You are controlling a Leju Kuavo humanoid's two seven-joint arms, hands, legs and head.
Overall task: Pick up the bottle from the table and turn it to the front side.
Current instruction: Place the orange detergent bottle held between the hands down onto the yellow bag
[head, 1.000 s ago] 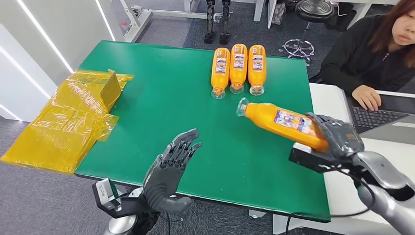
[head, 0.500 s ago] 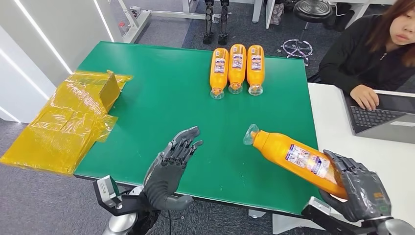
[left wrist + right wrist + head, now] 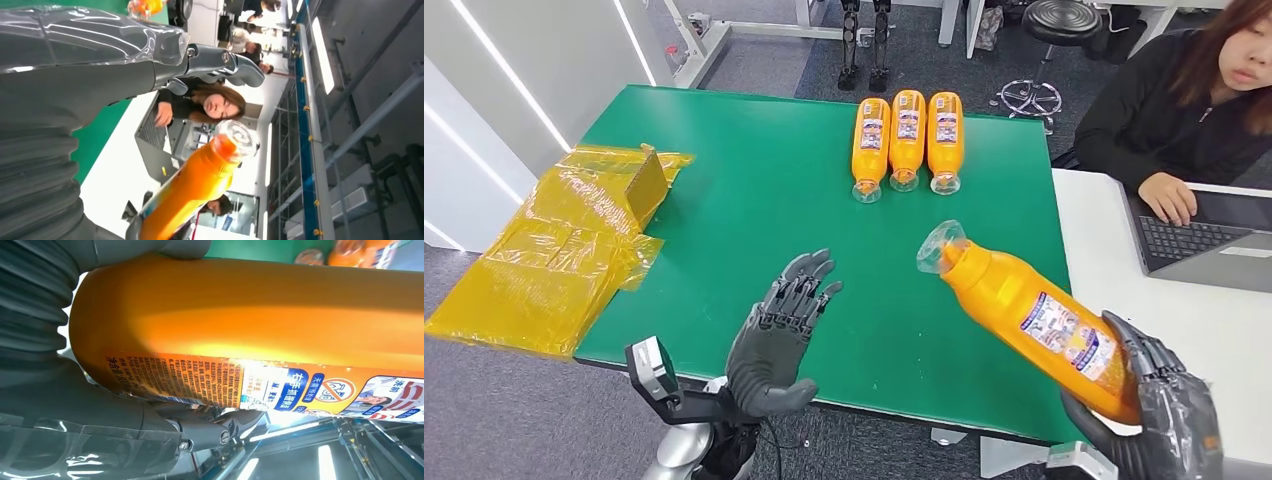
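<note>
Right hand (image 3: pixel 1159 415) grips the bottle (image 3: pixel 1029 315) above the desk's (image 3: pixel 754 190) near right corner.
Head view: cap points far-left; left hand (image 3: pixel 779 330) hovers empty, fingers spread. Right wrist view: its label (image 3: pixel 300 390) apparently faces away from the palm.

Head view looks down; both wrist views, seemingly sideways, share the bottle (image 3: pixel 1034 317).

- The orange bottle (image 3: pixel 250 315) is held by the right hand (image 3: pixel 100 405).
- A printed label (image 3: pixel 260 387) is seen on its side.
- Green table (image 3: pixel 260 250) is visible behind.
</note>
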